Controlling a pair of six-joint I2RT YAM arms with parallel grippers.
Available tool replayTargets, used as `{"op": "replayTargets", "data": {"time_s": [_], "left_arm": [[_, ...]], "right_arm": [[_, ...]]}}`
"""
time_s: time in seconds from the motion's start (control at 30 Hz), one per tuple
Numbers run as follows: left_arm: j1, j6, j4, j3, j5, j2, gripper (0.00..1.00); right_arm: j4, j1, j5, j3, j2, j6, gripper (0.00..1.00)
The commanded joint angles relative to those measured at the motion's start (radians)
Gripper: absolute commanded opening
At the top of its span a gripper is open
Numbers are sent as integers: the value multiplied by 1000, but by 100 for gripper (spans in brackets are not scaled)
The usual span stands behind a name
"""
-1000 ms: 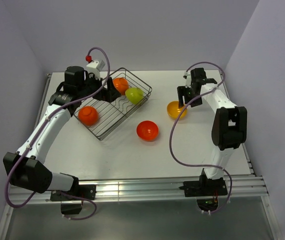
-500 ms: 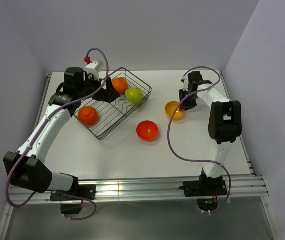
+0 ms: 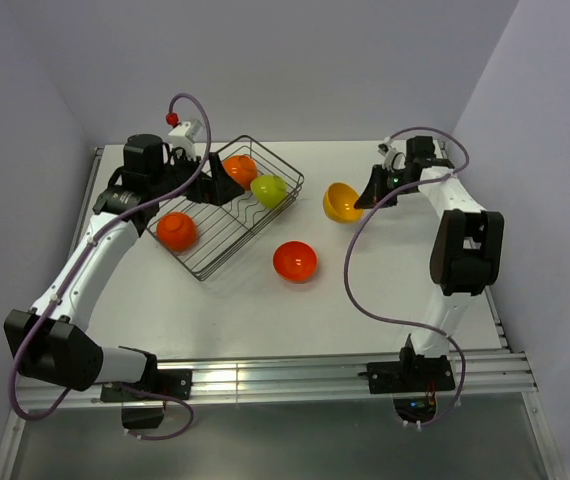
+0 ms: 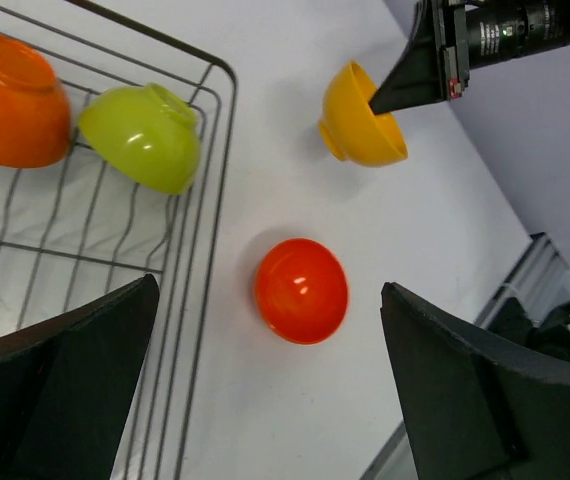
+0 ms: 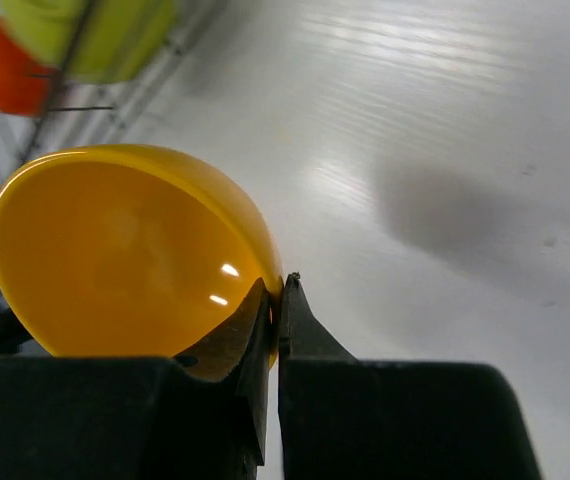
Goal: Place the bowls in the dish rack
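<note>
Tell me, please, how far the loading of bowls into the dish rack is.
Done: the dish rack holds an orange bowl, a lime green bowl and a red-orange bowl. In hand: the right gripper pinches the rim of the yellow bowl. Remaining: the red bowl on the table.

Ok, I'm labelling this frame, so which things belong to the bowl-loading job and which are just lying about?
Job: dish rack; orange bowl, lime bowl and red-orange bowl in it; red bowl on the table; yellow bowl pinched by the right gripper.
Lying about: no loose items; only the arms' purple cables.
</note>
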Motion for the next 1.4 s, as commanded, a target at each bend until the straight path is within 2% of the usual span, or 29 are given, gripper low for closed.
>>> {"op": "replayTargets", "data": {"time_s": [0.0, 0.03, 0.13, 0.23, 0.3, 0.43, 0.6, 0.67, 0.7, 0.73, 0.83, 0.9, 1.03, 1.13, 1.23, 1.27, 1.3, 1.37], "left_arm": [[6, -102, 89, -12, 127, -51, 99], [6, -130, 128, -22, 151, -54, 100], [6, -271, 194, -42, 221, -60, 99], [5, -458, 272, -72, 270, -39, 99], [5, -527, 328, -97, 313, -37, 100], [5, -751, 707, -267, 387, -86, 99], [5, -912, 880, -319, 436, -79, 99], [2, -1029, 992, -362, 441, -74, 99], [0, -1079, 1053, -385, 439, -74, 99], [-6, -1191, 1198, -435, 433, -75, 99], [-27, -1354, 1425, -509, 402, -74, 100], [-43, -1382, 1466, -525, 389, -74, 99], [-87, -1417, 1523, -534, 359, -80, 100], [-92, -1448, 1546, -519, 341, -77, 99], [-96, -1446, 1548, -514, 344, -75, 99], [-98, -1442, 1548, -516, 346, -76, 99], [-95, -1430, 1546, -514, 352, -77, 100], [-87, -1402, 1502, -505, 365, -89, 99]], "right_arm": [[83, -1, -321, 2, -153, 111, 0], [156, -1, -388, -9, -170, 184, 0], [303, 15, -453, -52, -237, 316, 0], [421, 45, -496, -84, -294, 420, 0], [483, 55, -504, -112, -320, 468, 0], [645, 113, -542, -141, -371, 599, 0], [663, 160, -601, -150, -406, 602, 0], [695, 179, -613, -161, -420, 619, 0], [706, 199, -621, -170, -432, 629, 0], [727, 210, -625, -173, -438, 636, 0], [747, 254, -625, -178, -460, 642, 0], [797, 269, -616, -199, -474, 671, 0], [1091, 289, -593, -265, -500, 888, 0], [1150, 314, -575, -279, -500, 942, 0], [1146, 345, -561, -275, -498, 938, 0], [1110, 351, -538, -255, -498, 874, 0], [989, 354, -523, -238, -495, 826, 0], [881, 352, -492, -184, -492, 740, 0]]}}
